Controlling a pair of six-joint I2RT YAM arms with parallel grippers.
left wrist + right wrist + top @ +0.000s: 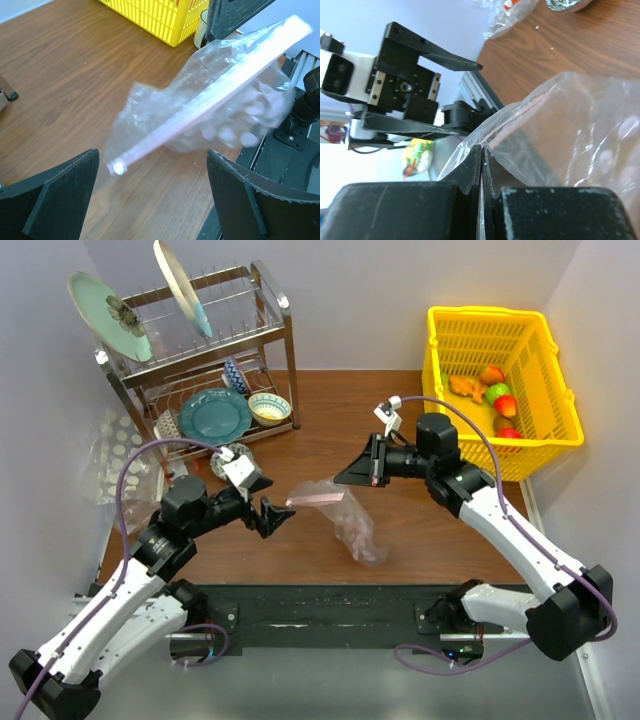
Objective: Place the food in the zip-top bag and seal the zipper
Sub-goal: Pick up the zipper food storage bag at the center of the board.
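While right gripper clamps shut on film beside one end of zipper, bag is held over table centre. Zipper long axis points at left gripper; free end just ahead of its wide-open fingers, not touching. Left arm nearer free end. Food in yellow basket, well apart. No legible writing.
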